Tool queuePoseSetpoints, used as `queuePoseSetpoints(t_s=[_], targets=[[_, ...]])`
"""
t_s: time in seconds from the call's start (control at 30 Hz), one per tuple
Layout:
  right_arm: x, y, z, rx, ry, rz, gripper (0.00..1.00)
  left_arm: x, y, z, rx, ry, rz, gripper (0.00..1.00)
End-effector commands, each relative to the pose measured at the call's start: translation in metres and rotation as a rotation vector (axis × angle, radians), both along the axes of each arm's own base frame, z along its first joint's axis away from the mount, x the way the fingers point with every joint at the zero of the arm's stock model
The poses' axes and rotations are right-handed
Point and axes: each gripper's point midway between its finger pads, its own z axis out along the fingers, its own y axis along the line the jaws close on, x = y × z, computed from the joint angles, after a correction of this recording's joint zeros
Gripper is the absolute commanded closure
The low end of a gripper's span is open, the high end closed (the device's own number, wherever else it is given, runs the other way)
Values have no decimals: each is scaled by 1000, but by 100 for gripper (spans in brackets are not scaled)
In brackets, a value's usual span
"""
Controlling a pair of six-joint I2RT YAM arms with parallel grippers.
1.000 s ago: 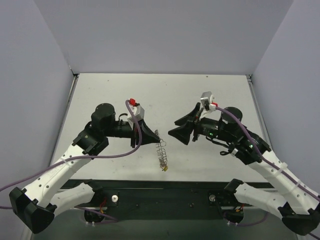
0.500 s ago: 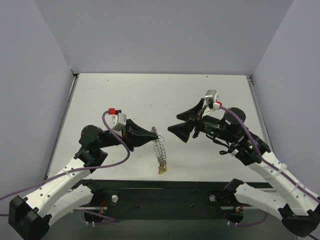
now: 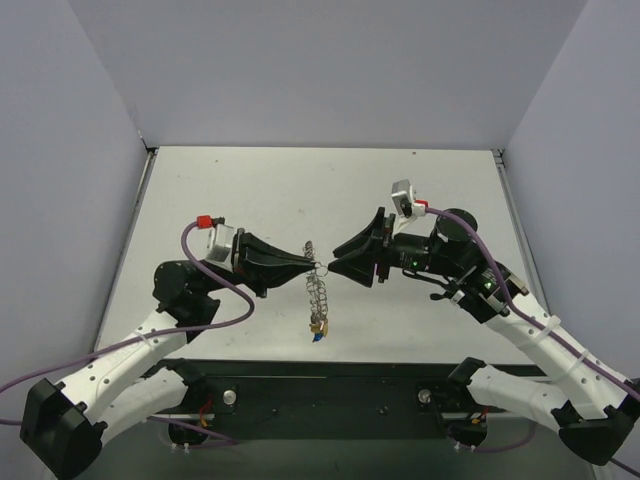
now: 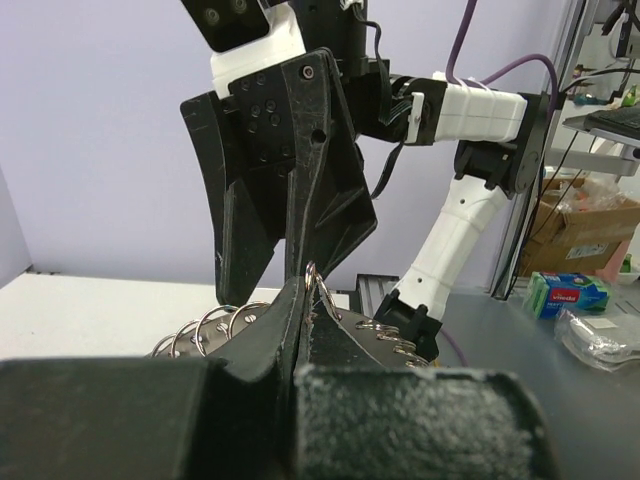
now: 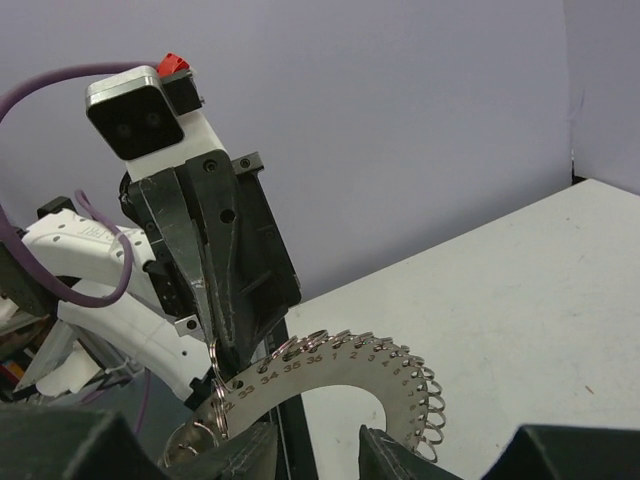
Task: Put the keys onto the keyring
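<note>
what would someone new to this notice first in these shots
The two grippers meet tip to tip over the middle of the table: the left gripper pinches the keyring, which hangs like a spring with coloured keys at its low end, and the right gripper is open just beside it. In the right wrist view the keyring shows as a numbered metal crescent edged with small loops.

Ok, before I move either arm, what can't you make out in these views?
The keys: top view, too small to count; wrist views, not seen, behind fingers or below the frame.
The right gripper: whether it grips the keyring; top view too small, right wrist view's bottom edge cuts the fingertips.
The left gripper: left wrist view, how much ring it pinches; its own fingers cover it.
</note>
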Motion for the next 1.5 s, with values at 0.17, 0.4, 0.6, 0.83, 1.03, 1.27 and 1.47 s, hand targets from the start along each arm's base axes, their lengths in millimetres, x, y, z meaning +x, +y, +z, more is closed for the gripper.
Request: queuePoseSetpoints(t_s=[0.17, 0.4, 0.6, 0.83, 1.03, 1.27, 1.47], targets=[[-30, -1, 49, 129, -91, 140, 42, 2, 6, 24, -89, -47, 43, 100], [-40, 7, 51, 148, -55, 225, 31, 9, 2, 20, -74, -22, 50, 100], [-23, 5, 46, 125, -54, 122, 32, 10, 1, 19, -69, -18, 48, 100], [-13, 3, 53, 154, -87, 58, 36, 5, -1, 16, -51, -24, 19, 100], [-13, 11, 55, 176, -69, 91, 39, 5, 0, 19, -64, -18, 13, 100], [-16, 21, 50, 178, -46, 137, 52, 6, -2, 19, -71, -9, 9, 100], [-17, 23, 44, 166, -30, 145, 67, 4, 0, 22, -80, -17, 6, 100]])
